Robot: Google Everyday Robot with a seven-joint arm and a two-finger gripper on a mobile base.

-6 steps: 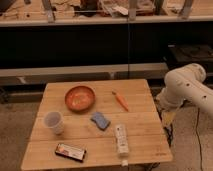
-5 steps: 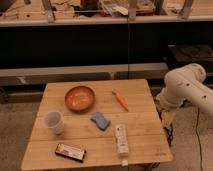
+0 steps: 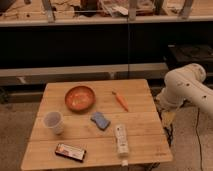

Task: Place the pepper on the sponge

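The pepper (image 3: 120, 100), a slim orange-red vegetable, lies on the wooden table (image 3: 140, 145) right of centre, toward the far edge. The blue sponge (image 3: 100, 120) rests near the table's middle, a short way left of and nearer than the pepper. My white arm (image 3: 186, 89) bends in from the right, off the table's right side. The gripper (image 3: 168, 118) hangs at the arm's lower end beside the table's right edge, apart from the pepper and the sponge.
A round orange-brown bowl (image 3: 79, 98) sits left of the pepper. A clear plastic cup (image 3: 53, 122) stands at the left. A white remote (image 3: 121, 139) lies right of the sponge, and a black-and-orange packet (image 3: 70, 152) lies near the front edge. Dark shelving (image 3: 100, 45) runs behind the table.
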